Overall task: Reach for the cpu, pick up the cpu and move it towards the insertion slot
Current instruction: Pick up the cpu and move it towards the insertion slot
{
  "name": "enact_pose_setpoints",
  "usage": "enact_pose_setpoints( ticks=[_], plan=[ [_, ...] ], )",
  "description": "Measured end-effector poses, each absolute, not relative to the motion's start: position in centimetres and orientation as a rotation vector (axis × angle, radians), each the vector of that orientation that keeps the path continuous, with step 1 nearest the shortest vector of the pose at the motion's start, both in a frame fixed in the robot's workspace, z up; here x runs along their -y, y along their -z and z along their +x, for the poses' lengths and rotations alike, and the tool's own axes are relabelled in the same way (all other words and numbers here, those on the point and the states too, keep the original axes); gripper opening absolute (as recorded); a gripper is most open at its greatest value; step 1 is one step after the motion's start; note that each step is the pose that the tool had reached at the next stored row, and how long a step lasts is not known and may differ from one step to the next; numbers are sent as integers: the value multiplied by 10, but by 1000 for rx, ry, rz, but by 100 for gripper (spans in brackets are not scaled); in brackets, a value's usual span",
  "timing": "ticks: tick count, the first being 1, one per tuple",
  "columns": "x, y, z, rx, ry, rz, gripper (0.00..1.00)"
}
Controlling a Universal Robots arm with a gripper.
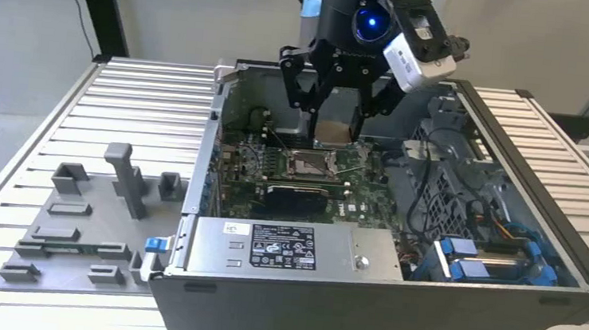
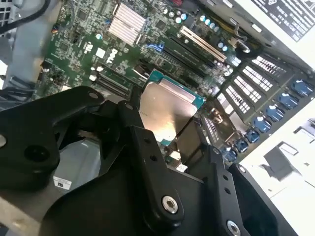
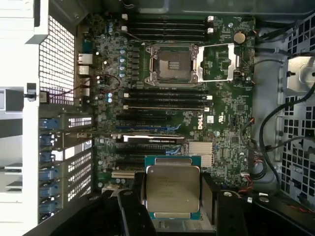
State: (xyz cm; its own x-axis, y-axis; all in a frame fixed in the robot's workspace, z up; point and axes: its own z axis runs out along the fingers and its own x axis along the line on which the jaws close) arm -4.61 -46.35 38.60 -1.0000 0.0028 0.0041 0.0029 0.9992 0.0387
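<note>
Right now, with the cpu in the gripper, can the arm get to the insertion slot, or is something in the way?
Probably yes. The gripper holds the cpu above the motherboard, and the insertion slot lies open, its frame flipped aside with nothing over it.

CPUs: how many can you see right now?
1. The cpu is clamped in the gripper above the motherboard, inside the computer case. The insertion slot holds no chip.

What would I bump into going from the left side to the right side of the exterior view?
Grey plastic fixture plate → computer case wall → insertion slot with the cpu held in the gripper just above it → blue drive brackets → table.
</note>
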Motion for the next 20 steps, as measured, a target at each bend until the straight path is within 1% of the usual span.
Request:
enact_pose_setpoints(
  ticks=[10,20],
  plan=[
    [464,-386,-15,3137,61,-11,0],
    [463,-386,-11,3137,61,-12,0]
  ],
)
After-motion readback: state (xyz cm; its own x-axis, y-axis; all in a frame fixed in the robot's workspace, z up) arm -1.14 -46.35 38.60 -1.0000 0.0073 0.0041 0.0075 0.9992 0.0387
